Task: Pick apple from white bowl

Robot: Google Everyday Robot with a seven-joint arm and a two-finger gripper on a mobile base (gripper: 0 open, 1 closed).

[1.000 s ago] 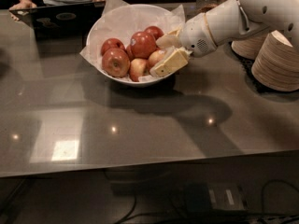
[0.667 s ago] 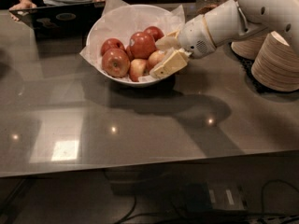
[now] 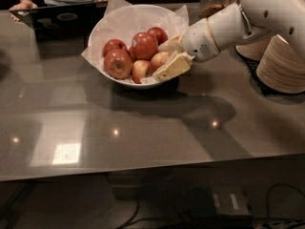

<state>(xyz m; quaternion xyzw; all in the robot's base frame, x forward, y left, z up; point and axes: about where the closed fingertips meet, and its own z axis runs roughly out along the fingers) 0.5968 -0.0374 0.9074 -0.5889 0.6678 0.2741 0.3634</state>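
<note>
The gripper is held at the right rim of the white bowl, with its two fingers part open on either side of a pale apple (the one nearest that rim). This apple is seated in the bowl beside the other red apples, on crinkled paper. The bowl is set on the grey desk, and stacked paper plates are seen to the right.
</note>
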